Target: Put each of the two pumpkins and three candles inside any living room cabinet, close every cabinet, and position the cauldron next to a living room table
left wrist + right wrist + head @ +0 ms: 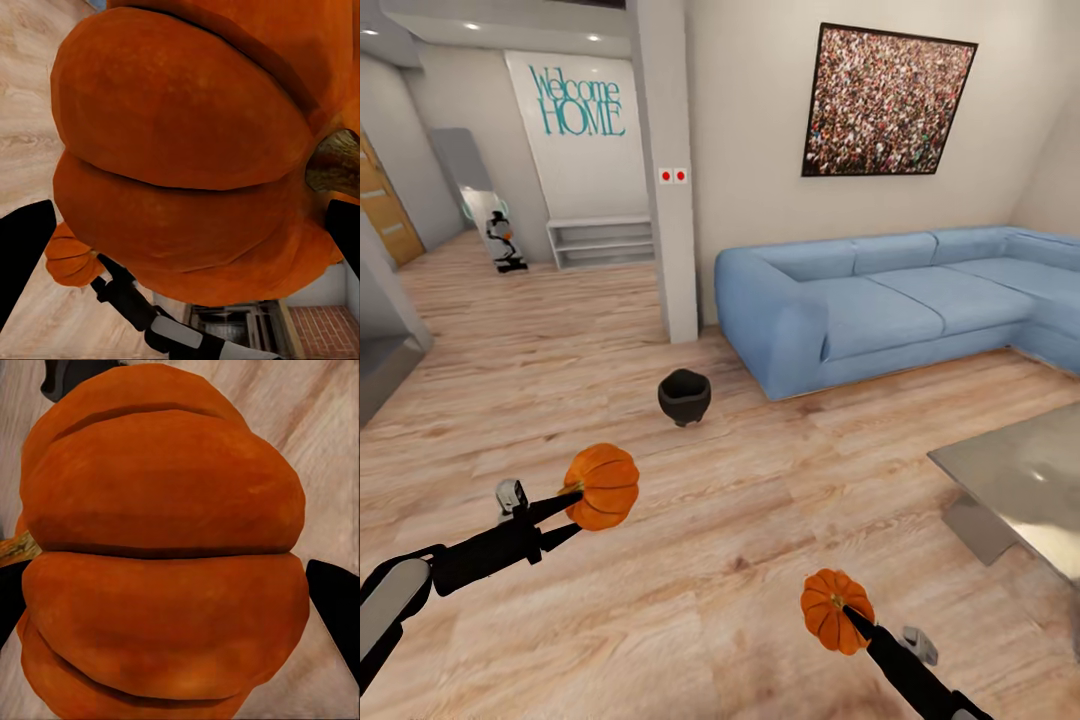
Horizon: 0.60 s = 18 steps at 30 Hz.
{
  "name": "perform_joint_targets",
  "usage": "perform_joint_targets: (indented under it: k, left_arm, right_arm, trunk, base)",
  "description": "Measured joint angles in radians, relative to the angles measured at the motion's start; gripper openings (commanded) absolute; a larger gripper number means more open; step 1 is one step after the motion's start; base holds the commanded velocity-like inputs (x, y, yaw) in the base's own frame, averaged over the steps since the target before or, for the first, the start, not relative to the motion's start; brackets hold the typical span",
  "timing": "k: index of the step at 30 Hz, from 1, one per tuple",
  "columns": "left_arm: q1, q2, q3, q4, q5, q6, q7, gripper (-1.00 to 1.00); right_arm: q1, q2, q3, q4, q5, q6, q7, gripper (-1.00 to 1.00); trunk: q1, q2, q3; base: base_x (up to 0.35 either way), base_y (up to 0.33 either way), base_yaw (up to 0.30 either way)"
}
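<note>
Two ribbed orange pumpkins are seen, one per arm. The larger pumpkin (pixel 602 486) is clamped in the left pincer (pixel 572 507) above the plank floor (pixel 690 560); the smaller pumpkin (pixel 836 610) is clamped in the right pincer (pixel 850 612). One matte black cauldron (pixel 684 396) is set on the floor, near the blue sofa (pixel 880 300). One glossy worktop (pixel 1025 480) is cut off at the right edge.

The cauldron (pixel 684 396) stands on the floor (pixel 560 350), in front of the pillar (pixel 670 170) and left of the sofa (pixel 890 295). The table (pixel 1025 485) lies at the right, before the sofa. Nearer the camera, the left gripper (pixel 575 508) carries one pumpkin (pixel 603 486) (the right gripper (pixel 850 612) another pumpkin (pixel 834 608)) above the floor.
</note>
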<state>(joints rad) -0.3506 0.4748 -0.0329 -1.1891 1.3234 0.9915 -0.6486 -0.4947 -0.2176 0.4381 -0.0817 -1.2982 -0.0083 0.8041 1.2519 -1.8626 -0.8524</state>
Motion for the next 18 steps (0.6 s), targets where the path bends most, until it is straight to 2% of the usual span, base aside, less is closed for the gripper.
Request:
perform_joint_targets:
  k: [18]
  left_arm:
    - [0.000, 0.000, 0.000, 0.000, -0.011, -0.002, 0.000, -1.00]
  right_arm:
    - [0.000, 0.000, 0.004, 0.000, 0.000, 0.000, 0.000, -1.00]
  trunk:
    - [0.000, 0.000, 0.018]
  base:
    - [-0.337, 0.000, -0.241]
